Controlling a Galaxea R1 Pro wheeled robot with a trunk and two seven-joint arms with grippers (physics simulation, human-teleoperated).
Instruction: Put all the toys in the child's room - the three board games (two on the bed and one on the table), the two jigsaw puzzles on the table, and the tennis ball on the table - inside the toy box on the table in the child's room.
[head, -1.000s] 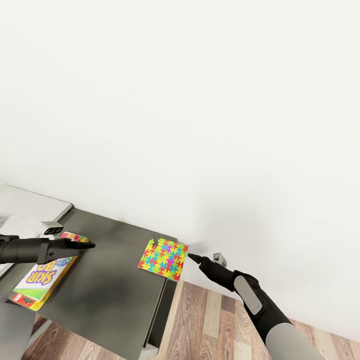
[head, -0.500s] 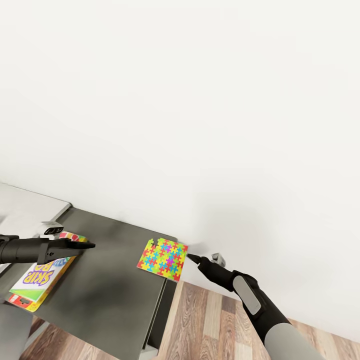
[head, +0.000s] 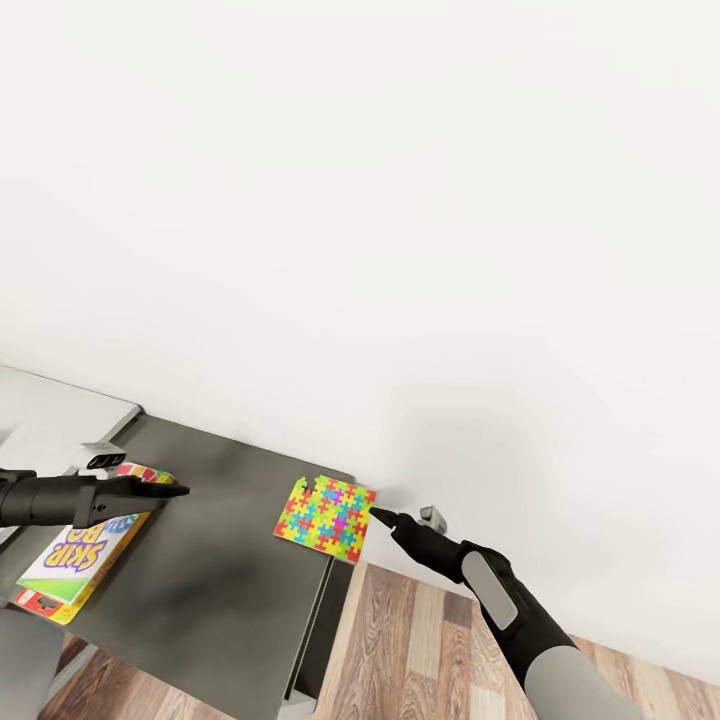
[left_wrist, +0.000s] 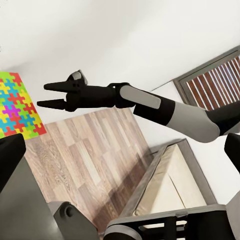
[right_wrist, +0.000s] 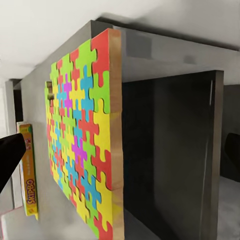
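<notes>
We see a thin, flat jigsaw puzzle (head: 327, 515), a bright mosaic of interlocking pieces on a pale backing, lying at the far corner of the matte dark-grey counter (head: 220, 580), its edge overhanging the wood-plank floor (head: 420, 640). Our right tool (head: 376, 514) sits just beside that overhanging edge, its fingers parted with a gap in the left wrist view. Our left tool (head: 178, 490) hovers over the glossy SKIP-BO box (head: 75, 560); we cannot tell its state, and bare counter lies between box and puzzle.
</notes>
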